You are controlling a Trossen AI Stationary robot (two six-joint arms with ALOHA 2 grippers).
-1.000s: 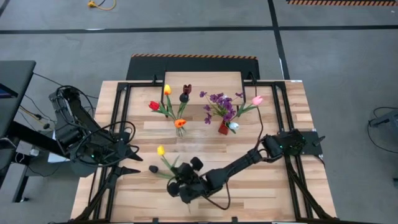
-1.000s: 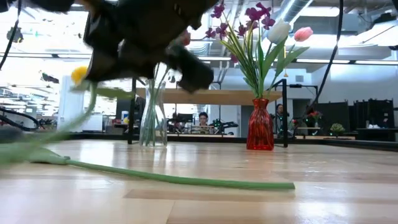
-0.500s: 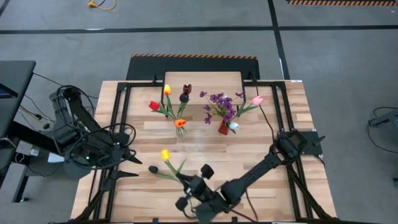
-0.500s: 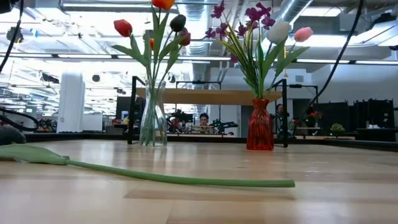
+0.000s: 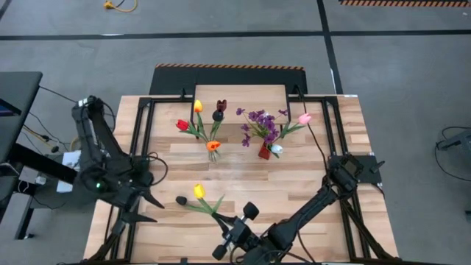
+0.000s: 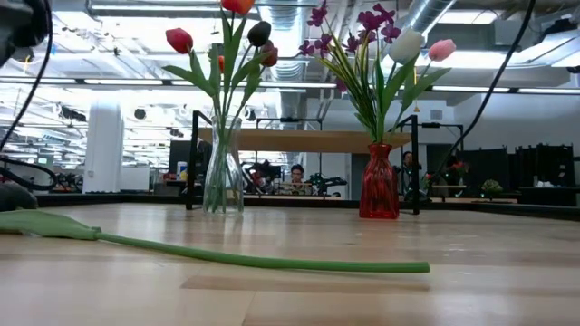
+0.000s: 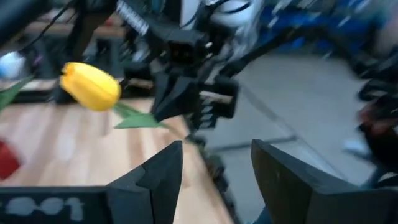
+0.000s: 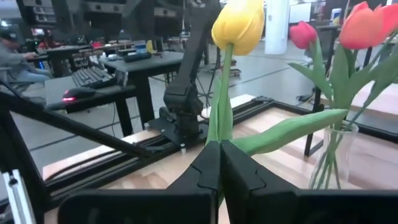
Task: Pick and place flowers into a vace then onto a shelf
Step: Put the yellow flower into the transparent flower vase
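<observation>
- We find the right gripper (image 5: 237,235) at the near edge of the table (image 5: 324,184) in the high view, partly cut off by the picture's bottom edge; its fingers (image 8: 205,171) are clenched on the stem of the yellow tulip (image 5: 198,191).
- In the right wrist view the tulip's head (image 8: 239,23) stands above the pinched fingers, one leaf spreading toward the clear vase (image 8: 333,158).
- In the low view a green stem (image 6: 263,263) with a leaf lies along the near table; its head is cut off at the left edge.
- The left gripper (image 5: 143,205) hovers over the table's left side, fingers (image 7: 155,180) spread apart and empty; its wrist picture is blurred, so the dark arm beyond is hard to make out.
- The clear vase (image 6: 223,172) with red, orange and dark tulips and the red vase (image 6: 379,181) with the purple sprig stand on the table in front of the shelf (image 5: 241,94).
- Against one second ago: the right gripper has drawn back toward the near edge, no longer blocking the low view, and the left arm has shifted.
</observation>
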